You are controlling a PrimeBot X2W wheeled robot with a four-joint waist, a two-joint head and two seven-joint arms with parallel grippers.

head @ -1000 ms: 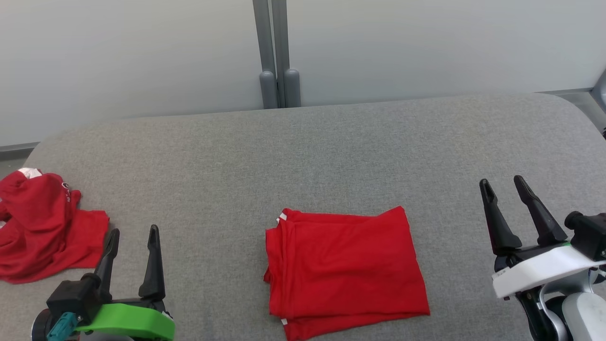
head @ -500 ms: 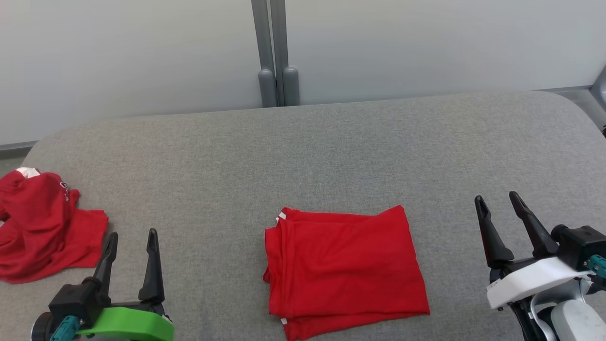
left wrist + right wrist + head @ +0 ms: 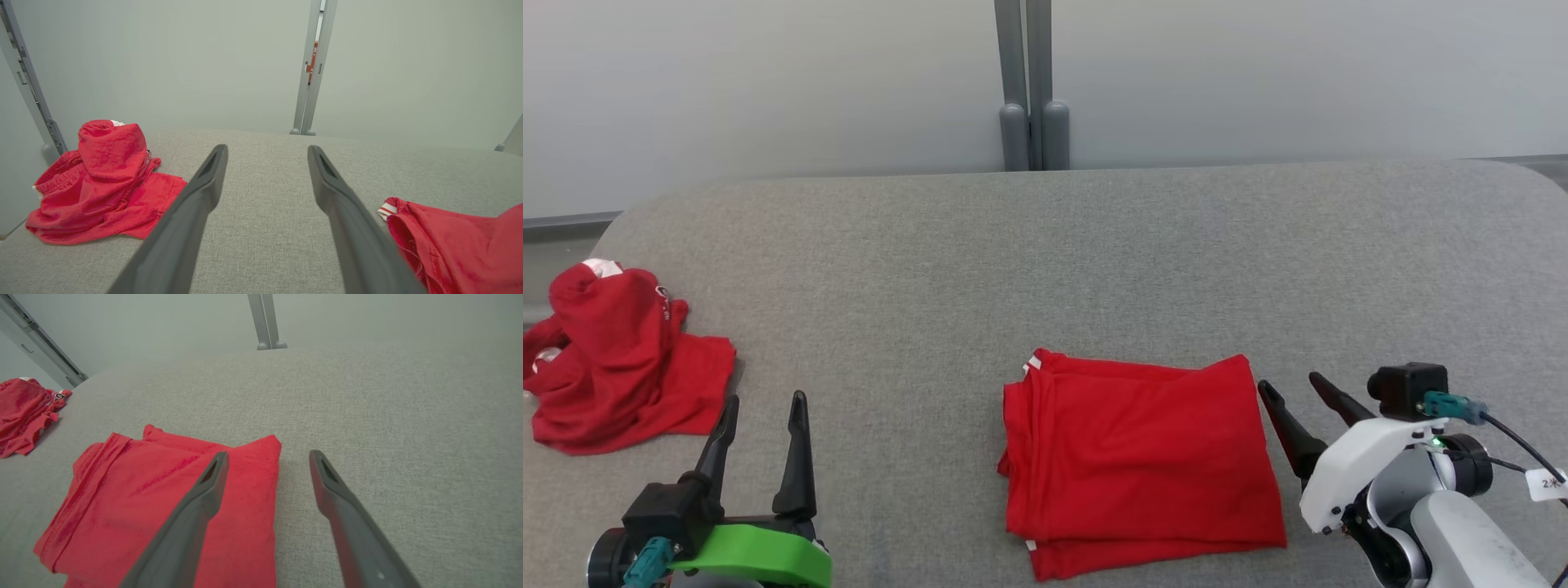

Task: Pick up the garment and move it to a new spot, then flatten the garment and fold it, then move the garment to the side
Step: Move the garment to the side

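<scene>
A red garment (image 3: 1139, 457) lies folded into a neat rectangle near the front middle of the grey padded table (image 3: 1045, 269). My right gripper (image 3: 1289, 381) stands open just off its right edge, fingers tilted left. In the right wrist view one finger (image 3: 204, 498) hangs over the folded garment's (image 3: 163, 506) right border and the other over bare fabric, with my right gripper (image 3: 268, 453) holding nothing. My left gripper (image 3: 765, 398) is open at the front left, well apart from it. In the left wrist view my left gripper (image 3: 266, 148) is empty and the folded garment (image 3: 457, 241) lies at the lower right.
A second red garment (image 3: 621, 359) lies crumpled at the table's left edge, also in the left wrist view (image 3: 102, 179) and the right wrist view (image 3: 22, 408). A grey post (image 3: 1031, 82) and a pale wall stand behind the table's rounded far edge.
The head camera has shifted, so the whole picture moved right. My right gripper has come down and leftward, close to the folded garment's right edge. The left gripper has stayed put.
</scene>
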